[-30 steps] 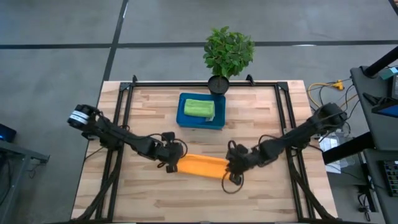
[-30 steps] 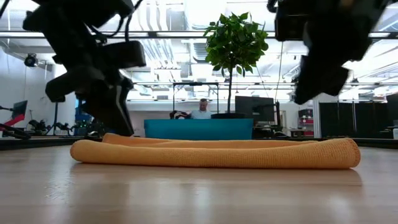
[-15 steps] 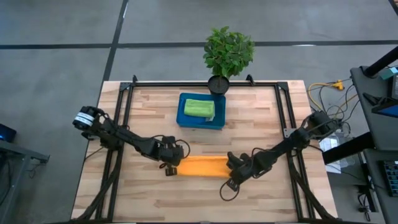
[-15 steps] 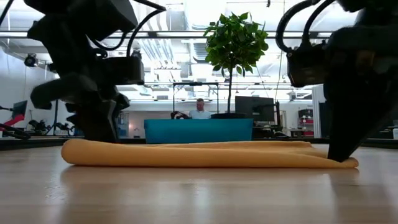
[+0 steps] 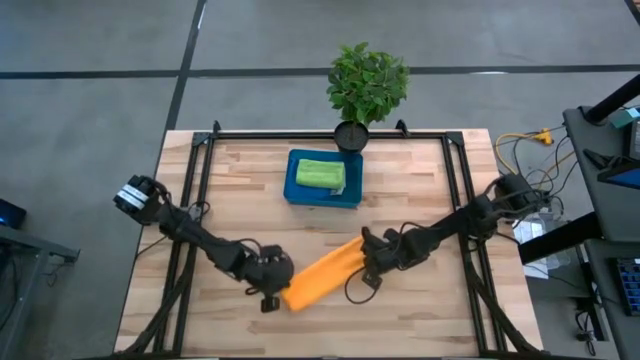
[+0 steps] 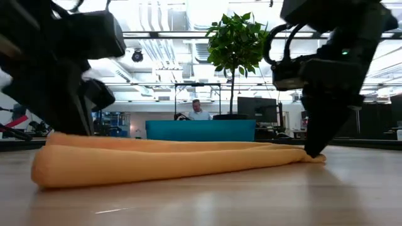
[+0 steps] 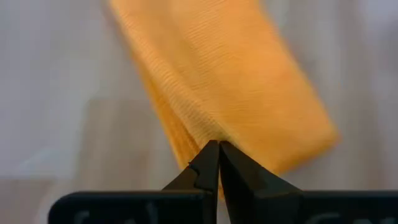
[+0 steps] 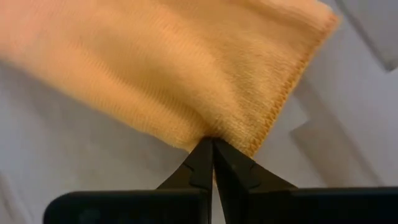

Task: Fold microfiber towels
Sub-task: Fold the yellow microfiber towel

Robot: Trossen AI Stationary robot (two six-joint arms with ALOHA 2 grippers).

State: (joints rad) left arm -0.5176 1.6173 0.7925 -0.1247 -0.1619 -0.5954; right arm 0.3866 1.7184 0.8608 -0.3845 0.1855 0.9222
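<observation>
An orange microfiber towel [image 5: 325,270], folded into a long strip, lies slantwise on the wooden table near its middle. My left gripper [image 5: 272,292] is shut on the strip's near left end. My right gripper [image 5: 366,262] is shut on its far right end. In the low view the strip [image 6: 176,162] lies flat along the tabletop between the two arms. A lime green towel [image 5: 320,173], folded, rests in the blue tray [image 5: 296,190] farther back. My left gripper pinches the towel's near left end [image 7: 198,140] between its two fingers, at an edge where several stacked layers show. The fingers slant down from the table's left. That end rests on the table. My right gripper pinches the towel's far right end, close to a stitched corner [image 8: 239,138], between its two fingers. The fingers [image 6: 312,145] point steeply down from above. This end lies on the tabletop [image 6: 352,182], and the strip runs slack away from it.
A potted plant [image 5: 367,85] stands at the table's far edge behind the tray. Black frame rails [image 5: 200,170] run along the table's left and right sides. Bare wood lies in front of the towel and at both sides.
My right gripper has come down onto the towel's right end. My left gripper has gone toward the table's near edge, dragging the left end along the wood. The strip, which lay across the table, has swung about its right end and now lies slanted.
</observation>
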